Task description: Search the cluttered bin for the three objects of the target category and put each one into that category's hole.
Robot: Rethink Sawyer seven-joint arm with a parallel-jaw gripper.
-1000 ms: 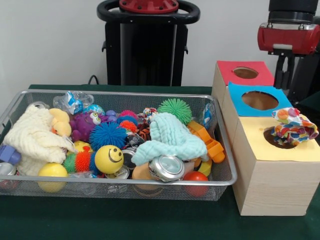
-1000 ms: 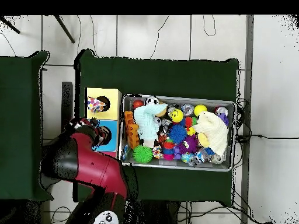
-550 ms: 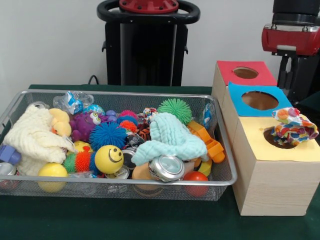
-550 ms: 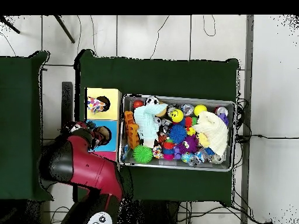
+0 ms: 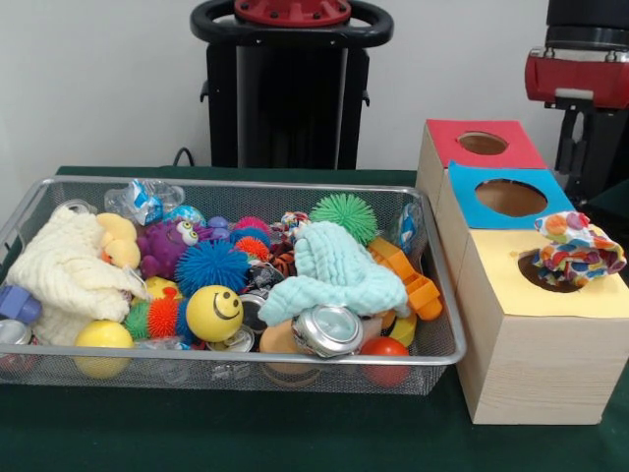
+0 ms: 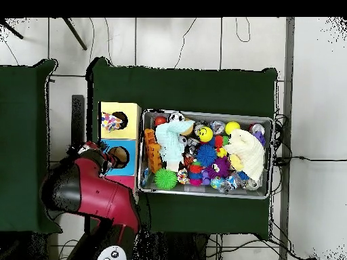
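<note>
A multi-coloured spotted cloth (image 5: 576,250) lies bunched over the hole of the yellow-topped box (image 5: 550,324), also seen from above (image 6: 110,122). In the wire bin (image 5: 236,366) a mint green cloth (image 5: 334,269) lies on the toys at the right. A cream cloth (image 5: 61,267) is heaped at the left. The red and black arm (image 5: 580,77) stands behind the boxes at the far right, and its gripper (image 5: 578,147) hangs there, away from the bin and holding nothing that I can see. From above the arm (image 6: 88,193) covers the red box.
Blue-topped box (image 5: 511,199) and red-topped box (image 5: 482,144) stand behind the yellow one, each with a round hole. The bin also holds spiky balls, a yellow smiley ball (image 5: 213,313), a crushed can (image 5: 327,329), orange plastic pieces (image 5: 411,279) and a purple plush.
The arm has drifted steadily to the right and slightly down in the front view, away from the boxes. The spotted cloth and the bin's contents have not moved.
</note>
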